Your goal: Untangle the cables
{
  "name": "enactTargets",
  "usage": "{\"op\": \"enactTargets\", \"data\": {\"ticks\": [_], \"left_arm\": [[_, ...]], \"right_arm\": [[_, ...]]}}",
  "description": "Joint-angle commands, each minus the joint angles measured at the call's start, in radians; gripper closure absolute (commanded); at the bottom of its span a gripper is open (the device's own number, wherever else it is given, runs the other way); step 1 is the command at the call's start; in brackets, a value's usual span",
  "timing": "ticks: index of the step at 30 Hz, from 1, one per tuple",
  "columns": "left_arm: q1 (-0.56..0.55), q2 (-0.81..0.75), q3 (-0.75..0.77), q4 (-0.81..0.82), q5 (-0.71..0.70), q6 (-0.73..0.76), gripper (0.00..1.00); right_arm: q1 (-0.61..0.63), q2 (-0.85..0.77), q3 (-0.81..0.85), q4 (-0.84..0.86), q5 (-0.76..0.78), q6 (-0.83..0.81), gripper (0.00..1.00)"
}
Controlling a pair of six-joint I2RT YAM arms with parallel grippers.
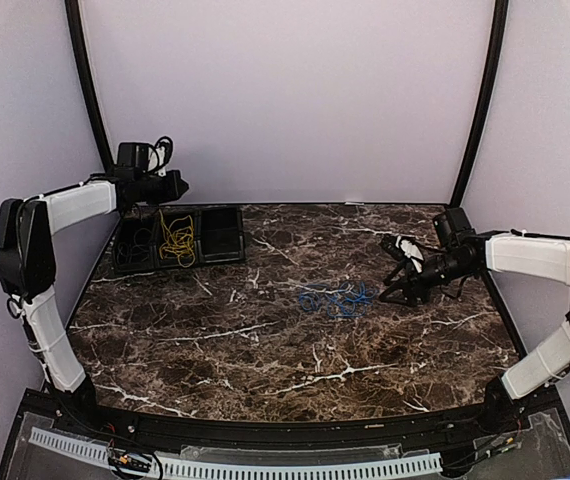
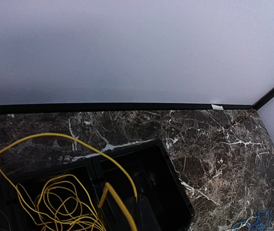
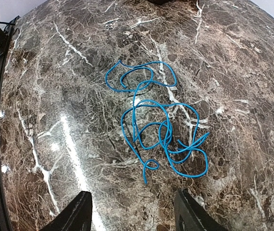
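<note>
On the table (image 1: 265,340) the blue cable (image 3: 156,130) lies well apart from the yellow cable (image 1: 176,238) in the tray (image 1: 222,235) (untangling looks done); the right gripper (image 3: 132,195) gapes, while the left gripper (image 1: 173,187) is closed.

Top camera, high at the near edge, overlooks the surface (image 1: 265,340). Left wrist view faces the far wall (image 2: 127,48) across the tray (image 2: 151,178); right wrist view sits close above the blue cable (image 3: 167,134). Top shares both.

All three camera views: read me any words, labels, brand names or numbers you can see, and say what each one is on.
No readable text in any view.
The black tray, yellow cable and blue cable carry no lettering.
The small white tab at the wall's base is too small to read.
</note>
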Motion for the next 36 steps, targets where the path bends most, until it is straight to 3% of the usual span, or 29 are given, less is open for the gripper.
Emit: {"op": "enactTargets", "data": {"ticks": [1, 5, 10, 20, 25, 30, 33, 36], "left_arm": [[0.0, -0.007, -0.069, 0.083, 0.112, -0.093, 1.0], [0.0, 0.002, -0.085, 0.047, 0.098, -0.123, 1.0], [0.002, 0.022, -0.031, -0.144, 0.046, -0.149, 1.0], [0.002, -0.128, -0.151, -0.392, 0.158, -0.124, 1.0], [0.002, -0.141, -0.151, -0.451, -0.077, -0.037, 1.0], [0.002, -0.034, -0.024, -0.49, -0.321, 0.015, 1.0], [0.002, 0.068, 0.049, -0.528, -0.369, 0.033, 1.0], [0.0, 0.116, 0.091, -0.505, -0.315, 0.028, 1.0]], "right_arm": [[-0.002, 0.014, 0.019, -0.001, 0.005, -0.016, 0.4], [-0.002, 0.021, 0.025, -0.01, 0.006, -0.022, 0.4], [-0.003, 0.018, 0.027, -0.018, 0.008, -0.027, 0.4], [-0.002, 0.006, 0.028, -0.025, 0.017, -0.04, 0.4], [-0.002, 0.016, 0.038, -0.036, 0.016, -0.047, 0.4], [-0.001, 0.017, 0.041, -0.048, 0.013, -0.051, 0.4], [-0.001, 0.004, 0.038, -0.048, 0.021, -0.052, 0.4], [0.0, -0.009, 0.034, -0.042, 0.027, -0.052, 0.4]]}}
